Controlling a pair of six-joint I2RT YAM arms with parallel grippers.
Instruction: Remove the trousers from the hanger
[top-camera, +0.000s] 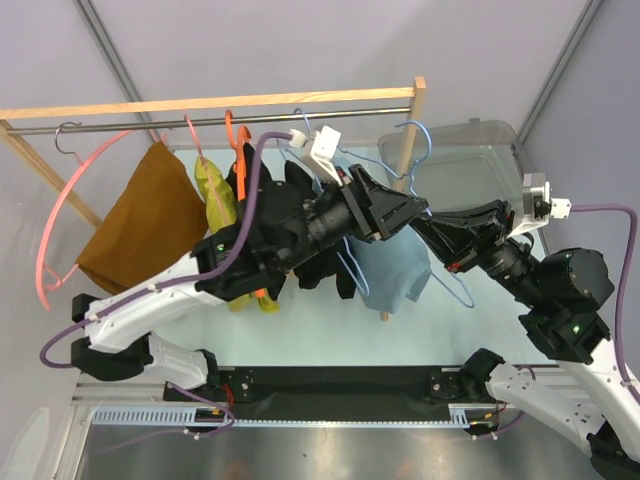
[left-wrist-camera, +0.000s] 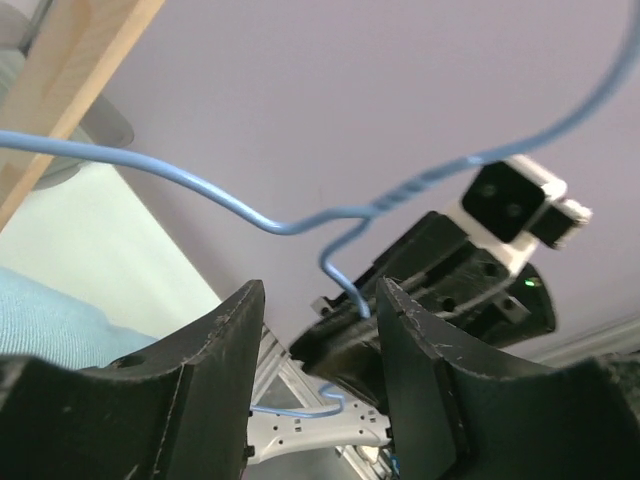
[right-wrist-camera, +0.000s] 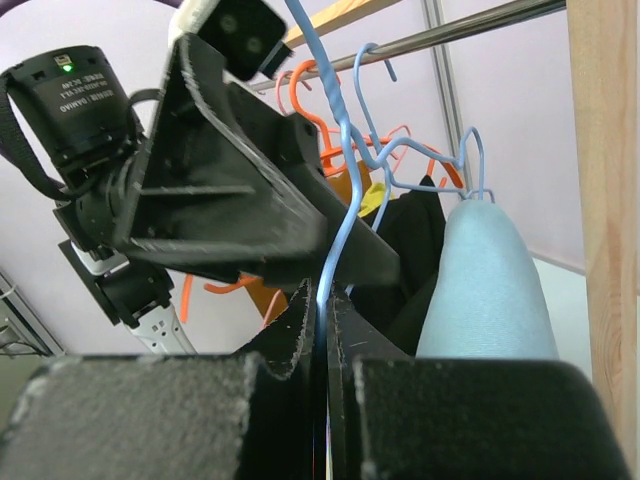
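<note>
Right wrist view: the right end effector is pinched on the blue wire hanger; the left end effector gapes around its shoulder wire. The light-blue trousers hanging below look soft and light; I'd pinch a fold.

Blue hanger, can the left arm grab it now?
Probably yes. The left end effector is open, and the blue hanger seems to dip its wire between the fingers, with nothing blocking it. The right end effector is shut on the same hanger.
</note>
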